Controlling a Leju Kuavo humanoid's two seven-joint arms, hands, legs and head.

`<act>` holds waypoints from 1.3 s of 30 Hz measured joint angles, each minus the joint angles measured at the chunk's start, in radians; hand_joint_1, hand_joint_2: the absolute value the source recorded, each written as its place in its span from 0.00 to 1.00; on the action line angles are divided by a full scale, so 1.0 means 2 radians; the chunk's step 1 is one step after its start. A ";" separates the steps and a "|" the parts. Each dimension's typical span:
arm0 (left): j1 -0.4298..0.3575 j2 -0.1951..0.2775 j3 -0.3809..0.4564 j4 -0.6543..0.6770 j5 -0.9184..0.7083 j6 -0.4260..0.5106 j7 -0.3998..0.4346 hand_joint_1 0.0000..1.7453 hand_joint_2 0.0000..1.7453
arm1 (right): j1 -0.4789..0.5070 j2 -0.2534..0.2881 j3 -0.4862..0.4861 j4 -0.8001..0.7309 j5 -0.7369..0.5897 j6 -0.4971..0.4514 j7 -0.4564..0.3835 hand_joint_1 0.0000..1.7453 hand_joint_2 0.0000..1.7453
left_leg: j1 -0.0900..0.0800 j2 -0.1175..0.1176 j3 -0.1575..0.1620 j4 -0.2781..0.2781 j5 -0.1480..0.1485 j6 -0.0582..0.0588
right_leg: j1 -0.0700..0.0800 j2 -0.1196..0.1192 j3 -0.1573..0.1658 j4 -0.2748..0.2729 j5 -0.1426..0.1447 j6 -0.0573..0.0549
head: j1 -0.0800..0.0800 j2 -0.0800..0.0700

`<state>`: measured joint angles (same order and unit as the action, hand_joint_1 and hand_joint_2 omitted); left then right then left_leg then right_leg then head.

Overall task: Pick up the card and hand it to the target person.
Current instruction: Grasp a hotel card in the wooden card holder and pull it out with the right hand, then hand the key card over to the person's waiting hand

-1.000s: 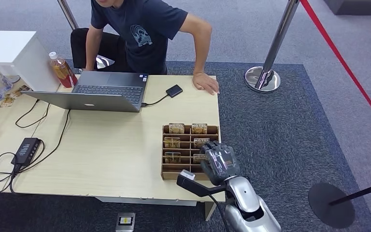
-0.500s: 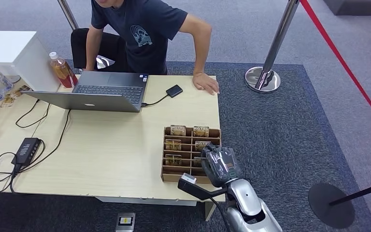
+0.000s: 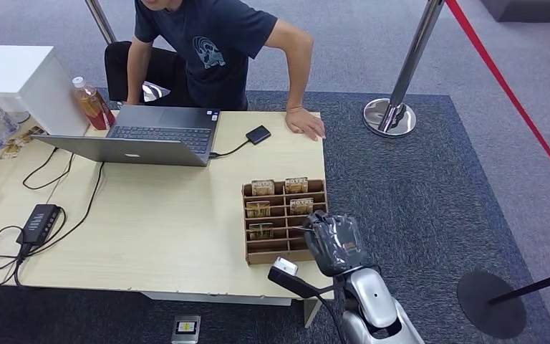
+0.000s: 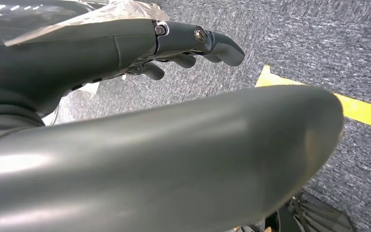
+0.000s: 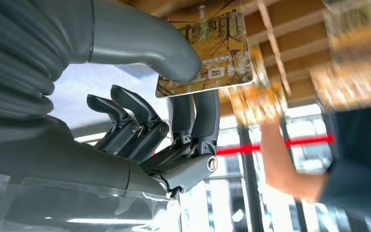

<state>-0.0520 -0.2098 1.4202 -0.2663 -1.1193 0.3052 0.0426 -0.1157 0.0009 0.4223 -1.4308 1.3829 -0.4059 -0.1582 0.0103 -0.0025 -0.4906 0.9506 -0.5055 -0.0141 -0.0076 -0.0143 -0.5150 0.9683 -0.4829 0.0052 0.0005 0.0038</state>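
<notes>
pale wood desk (image 3: 150,215) on grey carpet, person (image 3: 222,50) seated at far side w/ a hand flat on the desk. card (image 5: 207,53) looks thin, light, stiff, glossy so prob slippery; best taken by an edge. right hand (image 5: 174,96) pinches it, thumb vs fingers, just beside the slotted card rack (image 3: 286,222). left hand (image 4: 125,53) hangs over the carpet, fingers loosely apart, holding nothing.
</notes>
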 joint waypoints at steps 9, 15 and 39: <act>0.000 0.000 0.000 0.000 -0.003 0.001 0.001 0.00 0.00 | 0.004 -0.003 0.000 -0.082 -0.002 -0.030 -0.007 1.00 1.00 | 0.000 0.000 0.000 0.000 0.000 0.000 | 0.000 0.000 0.000 0.000 0.000 0.000 | 0.000 0.000; -0.002 0.000 0.000 0.000 -0.009 0.007 0.005 0.00 0.00 | -0.042 0.011 0.004 -0.080 -0.025 -0.051 -0.022 1.00 1.00 | 0.000 0.000 0.000 0.000 0.000 0.000 | 0.000 0.000 0.000 0.000 0.000 0.000 | 0.000 0.000; -0.005 0.019 -0.010 0.000 -0.035 -0.015 0.005 0.00 0.00 | -0.240 0.108 0.039 0.121 0.049 -0.020 0.052 0.24 1.00 | 0.000 0.000 0.000 0.000 0.001 0.000 | 0.000 0.000 0.000 0.001 0.000 0.000 | 0.000 0.000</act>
<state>-0.0630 -0.1719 1.4009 -0.2659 -1.1891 0.2757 0.0527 -0.5957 0.2170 0.5006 -1.1887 1.4819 -0.4467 -0.0543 0.0106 -0.0022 -0.4913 0.9506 -0.5042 -0.0147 -0.0073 -0.0143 -0.5152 0.9698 -0.4827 0.0050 0.0004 0.0038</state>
